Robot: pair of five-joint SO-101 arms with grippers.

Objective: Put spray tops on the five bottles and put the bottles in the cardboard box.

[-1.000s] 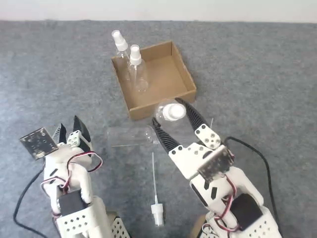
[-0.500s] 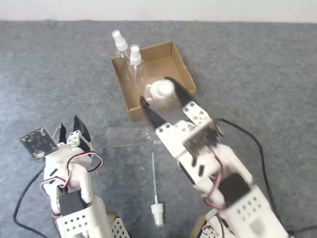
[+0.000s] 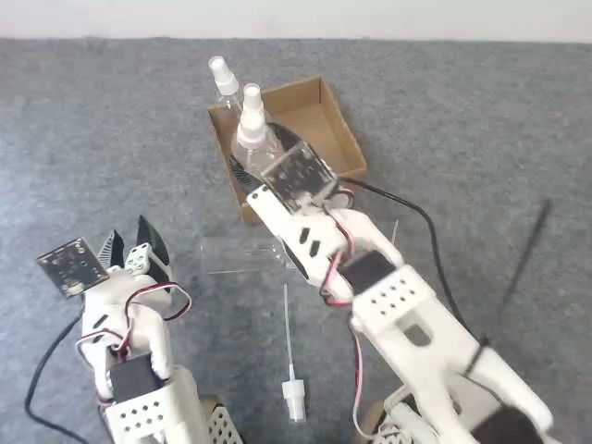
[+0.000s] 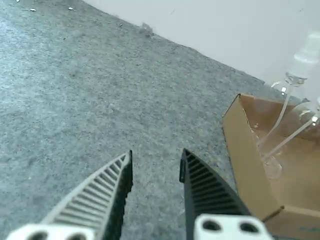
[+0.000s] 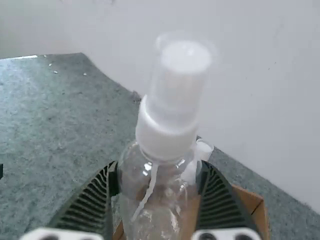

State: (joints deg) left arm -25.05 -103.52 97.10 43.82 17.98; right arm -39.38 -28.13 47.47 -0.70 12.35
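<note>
Right wrist view comes closest: the right claw [image 5: 159,170] pinches a clear bottle [image 5: 156,210] by its round plastic body. The bottle is upright, with a white spray top [image 5: 172,90] on its neck and a brown corner of the cardboard box [image 5: 250,207] just behind. The high view adds an uncapped bottle [image 3: 236,254] lying on the fuzzy grey carpet [image 3: 481,120] near the box, and a loose spray head [image 3: 293,396] with its thin tube. In the left wrist view the left claw [image 4: 156,154] stands spread, its black ridged fingers above the carpet.
</note>
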